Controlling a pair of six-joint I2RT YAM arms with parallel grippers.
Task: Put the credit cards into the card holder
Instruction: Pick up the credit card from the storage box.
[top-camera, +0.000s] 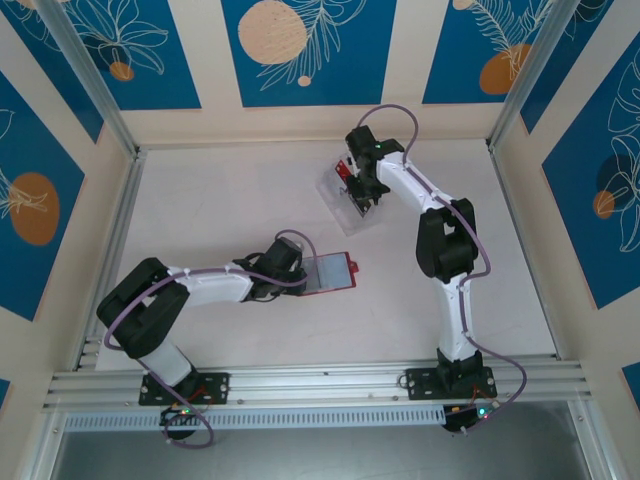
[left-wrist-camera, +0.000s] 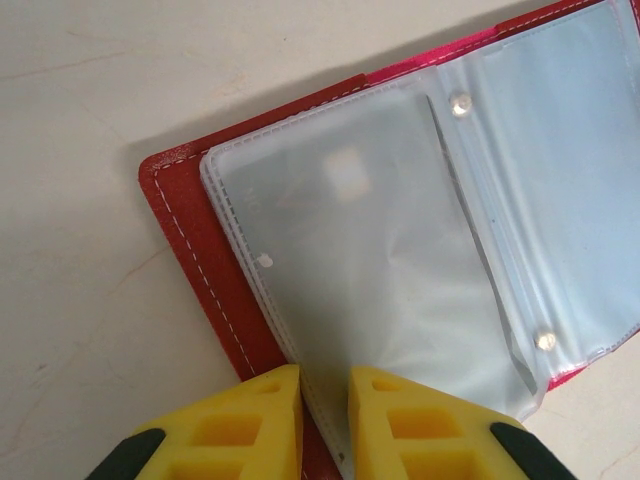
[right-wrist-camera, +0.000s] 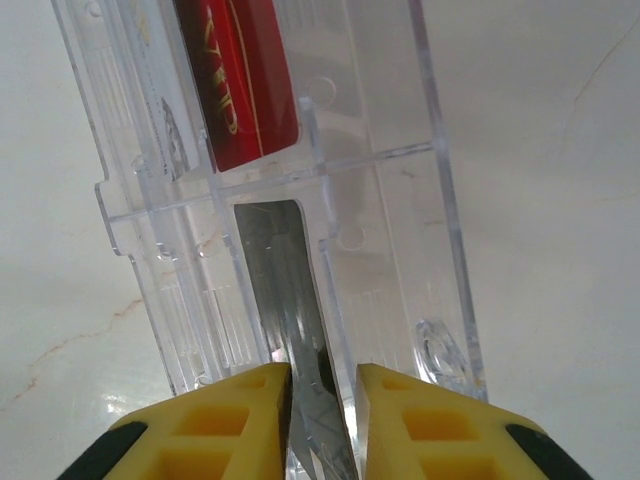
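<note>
The red card holder (top-camera: 332, 272) lies open on the table in front of the left arm, grey clear pockets (left-wrist-camera: 380, 260) up and its red cover (left-wrist-camera: 190, 240) showing at the edge. My left gripper (left-wrist-camera: 325, 375) is partly open at the near edge of the pocket sheets; in the top view it (top-camera: 297, 272) sits at the holder's left end. A dark silvery credit card (right-wrist-camera: 280, 270) stands on edge in a clear plastic tray (right-wrist-camera: 400, 250), and my right gripper (right-wrist-camera: 322, 372) is partly open around it. A red credit card (right-wrist-camera: 245, 90) stands further along the tray.
The clear tray (top-camera: 335, 197) lies slanted at the back middle of the table under the right gripper (top-camera: 366, 197). Aluminium rails and patterned walls ring the table. Bare tabletop lies between the tray and the holder.
</note>
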